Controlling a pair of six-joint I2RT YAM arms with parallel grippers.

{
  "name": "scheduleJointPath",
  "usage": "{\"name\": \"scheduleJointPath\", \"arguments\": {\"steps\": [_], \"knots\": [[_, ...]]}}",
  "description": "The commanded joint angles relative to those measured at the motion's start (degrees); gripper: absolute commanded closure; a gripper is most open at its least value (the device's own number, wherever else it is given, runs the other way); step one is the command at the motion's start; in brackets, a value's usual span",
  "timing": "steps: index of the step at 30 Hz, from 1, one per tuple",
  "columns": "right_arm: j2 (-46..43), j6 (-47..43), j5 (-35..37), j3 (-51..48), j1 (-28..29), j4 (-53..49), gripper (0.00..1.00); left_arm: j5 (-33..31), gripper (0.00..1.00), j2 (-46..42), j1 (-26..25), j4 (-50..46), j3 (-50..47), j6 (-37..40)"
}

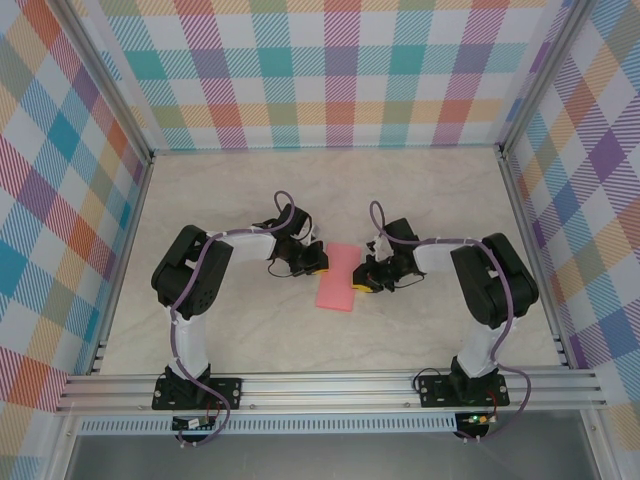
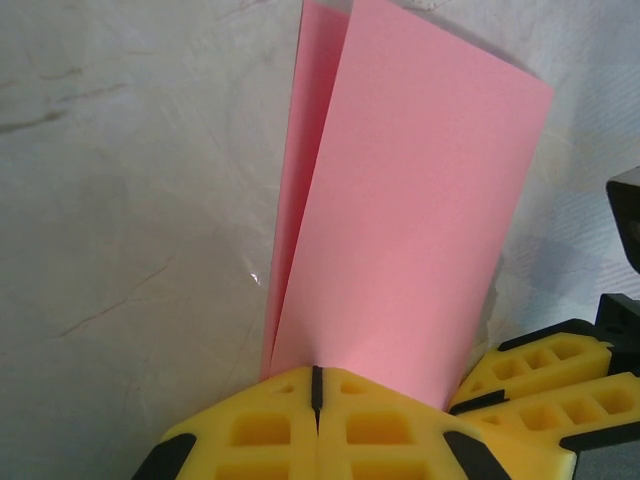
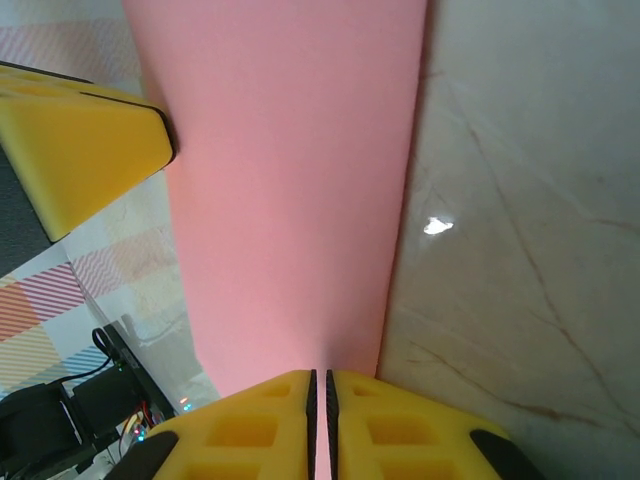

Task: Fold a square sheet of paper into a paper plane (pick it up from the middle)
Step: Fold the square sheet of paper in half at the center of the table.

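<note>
The left gripper (image 2: 316, 380) is pinched shut on one edge of the square sheet of paper (image 1: 337, 280), folded double at the middle of the table (image 1: 210, 200), possibly lifted slightly. The right gripper (image 3: 320, 380) is slightly open over the opposite edge. Best hold both layers flush and pull evenly, so the crease sets straight.

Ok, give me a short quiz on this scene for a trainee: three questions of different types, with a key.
1. True or false: the pink paper lies flat in a single layer.
2. Which side grips the paper? A) left B) right C) both
3. Fill in: seen from above, the paper sits ___ the two tools.

Key
1. False: it is folded into two layers.
2. A: the left tool is shut on it, the right tool is slightly open.
3. between
</note>
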Motion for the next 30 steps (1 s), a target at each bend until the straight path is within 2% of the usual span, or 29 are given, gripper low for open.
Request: {"name": "scheduleJointPath", "arguments": {"steps": [1, 7, 19, 30], "knots": [[-4.1, 0.2, -1.0, -0.3, 0.4, -1.0, 0.86, -2.5, 1.0, 2.5, -0.3, -6.2, -1.2, 0.8], [-6.9, 1.3, -1.4, -1.1, 2.1, -0.9, 0.85, -2.4, 1.0, 2.3, -0.4, -6.3, -1.1, 0.9], [0.7, 2.7, 1.5, -5.2, 5.7, 4.0, 0.86, -2.1, 1.0, 2.6, -0.4, -6.9, -0.8, 1.3], [-8.6, 2.8, 1.6, -5.8, 6.3, -0.3, 0.85, -2.1, 1.0, 2.3, -0.4, -6.6, -1.4, 1.4]]}}
